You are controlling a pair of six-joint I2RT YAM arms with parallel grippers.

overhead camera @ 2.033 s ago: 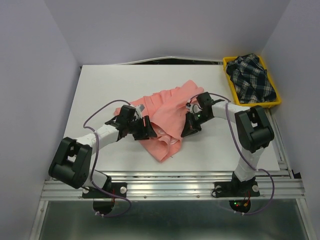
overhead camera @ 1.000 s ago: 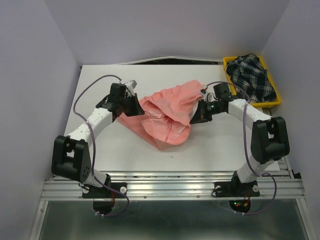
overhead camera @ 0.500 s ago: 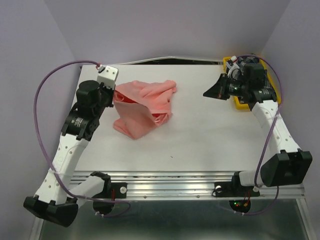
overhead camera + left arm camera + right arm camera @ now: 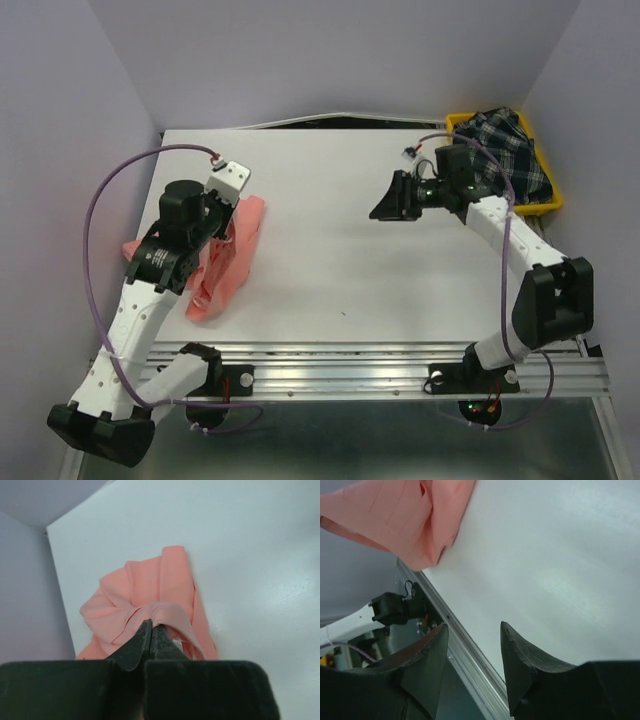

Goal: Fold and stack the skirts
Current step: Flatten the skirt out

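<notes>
— Where is the pink skirt (image 4: pixel 226 262)?

— By the left edge of the table (image 4: pixel 340 270), bunched into a long crumpled strip that runs toward the near edge. The left gripper (image 4: pixel 151 630) is clenched on a fold of it, and the left arm (image 4: pixel 150 280) covers part of the cloth from above.

— And the other one?

— The plaid skirt (image 4: pixel 508 148) lies heaped in the yellow tray (image 4: pixel 547 207) at the far right corner. That makes two skirts, well apart, with bare white tabletop between them.

— What about the right gripper (image 4: pixel 388 204)?

— Its fingers are spread with nothing between them. It hangs over the table a little left of the tray, pointing left. The right arm (image 4: pixel 500 225) crosses the tray's near left corner.

— What is the room like?

— The table is flat and white, closed in by pale lilac walls (image 4: pixel 300 50) on three sides. A metal rail (image 4: pixel 350 372) runs along the near edge and carries both arm bases. There is one tray, two arms, and a purple cable (image 4: pixel 98 205) looping off each arm.
</notes>
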